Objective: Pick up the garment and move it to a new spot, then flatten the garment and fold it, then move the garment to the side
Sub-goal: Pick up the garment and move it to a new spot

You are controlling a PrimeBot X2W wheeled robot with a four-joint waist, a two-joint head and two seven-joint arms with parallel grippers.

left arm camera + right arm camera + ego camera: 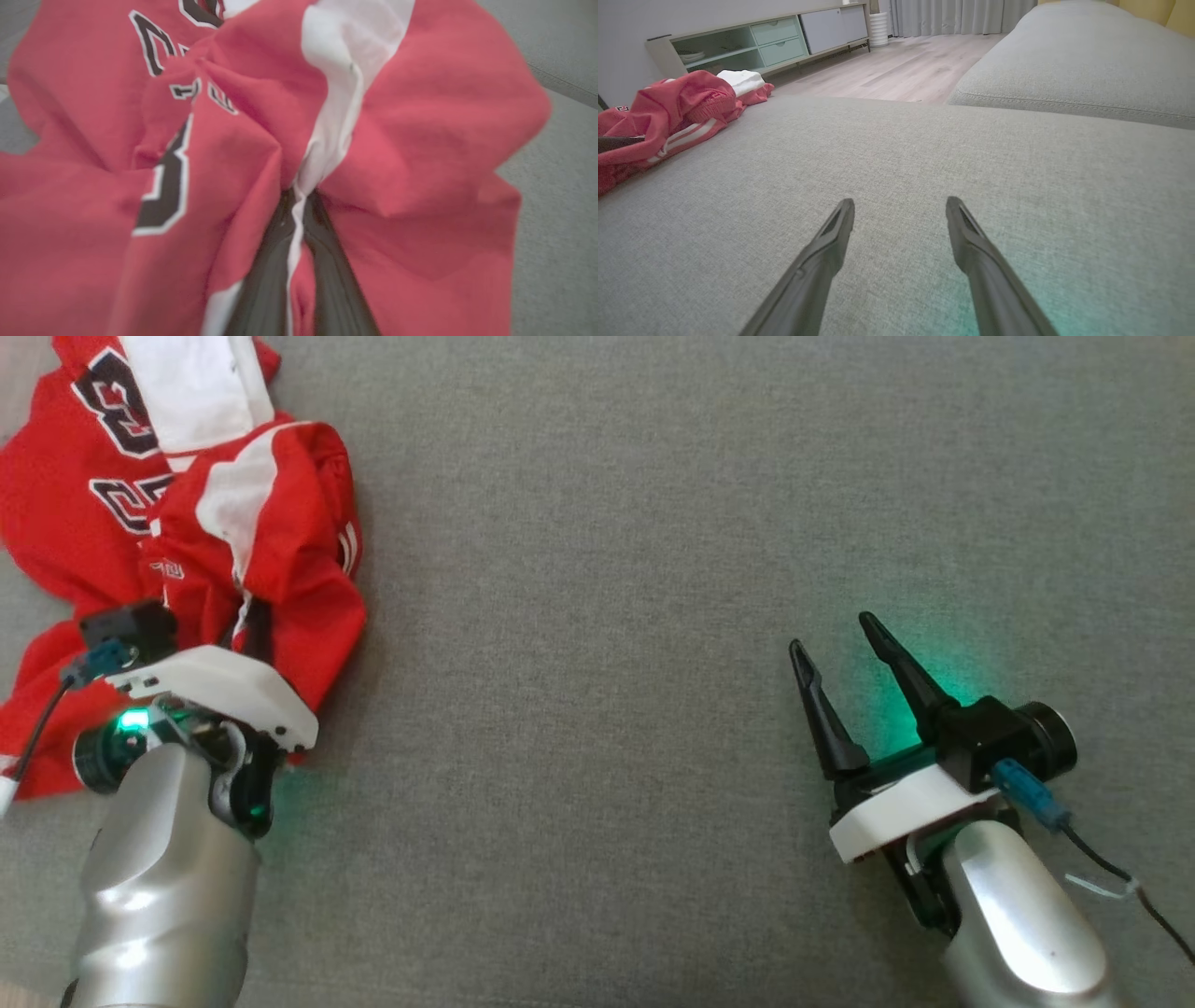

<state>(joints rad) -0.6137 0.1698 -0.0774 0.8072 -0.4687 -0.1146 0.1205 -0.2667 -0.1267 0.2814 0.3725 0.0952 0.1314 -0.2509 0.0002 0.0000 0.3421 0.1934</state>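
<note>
The garment point(271, 551) is a red jersey with white panels and black numbers, lying crumpled at the left of the grey sofa cushion point(607, 569). My left gripper point(250, 616) reaches into its lower right part, fingertips buried in the cloth. In the left wrist view the two dark fingers point(327, 242) are closed together on a pinched ridge of white and red fabric of the garment point(420, 116), so the left gripper point(301, 196) is shut on it. My right gripper point(830, 631) hovers open over bare cushion far to the right, nothing between its fingers point(831, 247). The garment point(677, 107) lies well off to its left.
The cushion's bare surface point(896, 154) stretches between the two arms. A second cushion point(1064, 60) rises beyond a seam. Past the sofa's edge lie a wooden floor point(901, 70) and a low cabinet point(761, 37). A cable point(1111, 877) trails from the right wrist.
</note>
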